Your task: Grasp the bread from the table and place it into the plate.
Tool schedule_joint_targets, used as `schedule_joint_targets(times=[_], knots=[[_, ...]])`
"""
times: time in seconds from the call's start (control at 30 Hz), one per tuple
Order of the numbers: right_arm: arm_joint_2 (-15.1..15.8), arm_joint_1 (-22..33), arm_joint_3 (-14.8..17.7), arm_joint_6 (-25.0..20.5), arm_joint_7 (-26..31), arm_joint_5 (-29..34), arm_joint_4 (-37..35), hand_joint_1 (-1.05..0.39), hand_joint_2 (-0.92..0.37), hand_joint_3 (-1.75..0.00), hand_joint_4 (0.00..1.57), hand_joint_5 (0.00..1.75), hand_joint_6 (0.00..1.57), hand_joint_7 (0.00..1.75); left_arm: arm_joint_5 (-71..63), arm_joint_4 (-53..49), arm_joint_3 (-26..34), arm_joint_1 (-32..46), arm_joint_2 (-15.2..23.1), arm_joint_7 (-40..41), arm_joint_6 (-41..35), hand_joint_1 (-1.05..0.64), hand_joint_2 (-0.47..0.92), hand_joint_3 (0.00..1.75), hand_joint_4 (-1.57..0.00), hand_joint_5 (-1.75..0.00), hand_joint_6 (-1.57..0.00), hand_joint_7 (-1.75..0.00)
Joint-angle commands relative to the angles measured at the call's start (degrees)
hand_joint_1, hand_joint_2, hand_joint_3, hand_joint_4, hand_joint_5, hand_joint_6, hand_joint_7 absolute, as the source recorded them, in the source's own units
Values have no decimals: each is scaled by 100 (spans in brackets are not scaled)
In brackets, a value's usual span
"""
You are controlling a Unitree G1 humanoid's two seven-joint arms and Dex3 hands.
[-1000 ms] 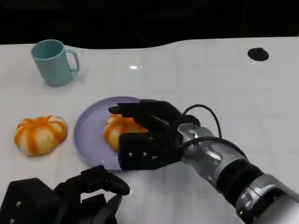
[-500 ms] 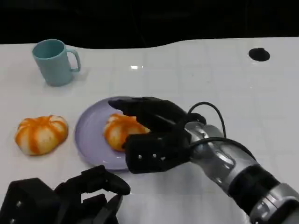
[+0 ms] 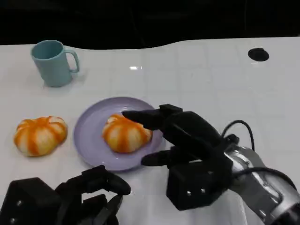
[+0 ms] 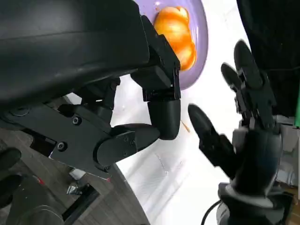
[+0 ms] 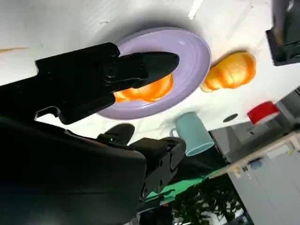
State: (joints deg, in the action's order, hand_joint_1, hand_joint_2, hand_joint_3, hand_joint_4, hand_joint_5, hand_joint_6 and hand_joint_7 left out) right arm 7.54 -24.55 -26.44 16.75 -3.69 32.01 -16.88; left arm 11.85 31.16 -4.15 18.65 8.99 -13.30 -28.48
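A: We see one bread [image 3: 126, 133] lying in the purple plate [image 3: 89, 131]. Our right hand [image 3: 187, 140] is just to the right of the plate. Its fingers are apart and it holds nothing.

B: Yes, one fingertip [image 3: 136, 116] hangs over the far side of that bread. We cannot tell if it touches.

A: So what could go wrong?

B: If we pull that hand away low, a finger could catch the bread and roll it off the plate. The bread is round, so we think it rolls easily.

A: The hand could also bump the rim and push the plate to the left.

B: Then the plate could knock the other bread [image 3: 40, 135], which sits on the table [image 3: 197, 75] just left of it.

A: And our left hand [image 3: 70, 199]?

B: It rests near us, at the left. Its fingers are curled in with nothing in them. It is near the plate's near rim, so a sudden move down could tip the plate.

A: The blue cup [image 3: 52, 62] is far away at the left. We think it is safe.
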Motion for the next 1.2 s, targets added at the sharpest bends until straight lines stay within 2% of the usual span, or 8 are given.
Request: schedule_joint_targets(times=[0.03, 0.23, 0.27, 0.37, 0.5, 0.63, 1.07, 1.2], knots=[[160, 520, 254, 184, 111, -232, 517, -59, -92, -16, 31, 125, 52, 36, -14, -23, 31, 37, 35, 42, 16, -26, 71, 88, -73, -175, -62, -133], [230, 1123, 593, 611, 225, -632, 880, -47, -92, -19, 49, 147, 58, 84, -36, -37, 17, 13, 50, 40, 4, -27, 70, 88, -75, -175, -62, -133], [242, 1197, 648, 695, 241, -687, 914, -45, -87, -28, 52, 149, 57, 93, -38, -37, 16, 3, 56, 38, -6, -28, 70, 88, -75, -175, -62, -133], [324, 1453, 820, 957, 219, -886, 1052, -37, -57, -92, 63, 158, 66, 110, -5, -53, 33, -16, 42, 34, -24, -29, 70, 87, -73, -175, -62, -133], [324, 1508, 878, 1037, 169, -928, 1069, -35, -49, -108, 65, 159, 68, 114, 3, -58, 37, -18, 37, 35, -23, -29, 70, 87, -72, -175, -63, -133], [673, 1947, 1130, 1412, 50, -1185, 1370, -23, -40, -128, 78, 167, 83, 124, 23, -60, 61, -21, 51, 19, -30, -29, 70, 86, -70, -175, -63, -133], [1069, 2909, 1715, 1068, -415, -1601, 2204, -22, -30, -135, 85, 168, 86, 132, 70, -65, 124, -48, 88, -8, -98, -31, 70, 83, -69, -175, -63, -130], [1152, 3081, 1837, 1020, -514, -1633, 2311, -20, -32, -129, 84, 171, 83, 134, 45, -105, 112, -68, 117, -38, -45, -32, 71, 82, -70, -175, -64, -130]])
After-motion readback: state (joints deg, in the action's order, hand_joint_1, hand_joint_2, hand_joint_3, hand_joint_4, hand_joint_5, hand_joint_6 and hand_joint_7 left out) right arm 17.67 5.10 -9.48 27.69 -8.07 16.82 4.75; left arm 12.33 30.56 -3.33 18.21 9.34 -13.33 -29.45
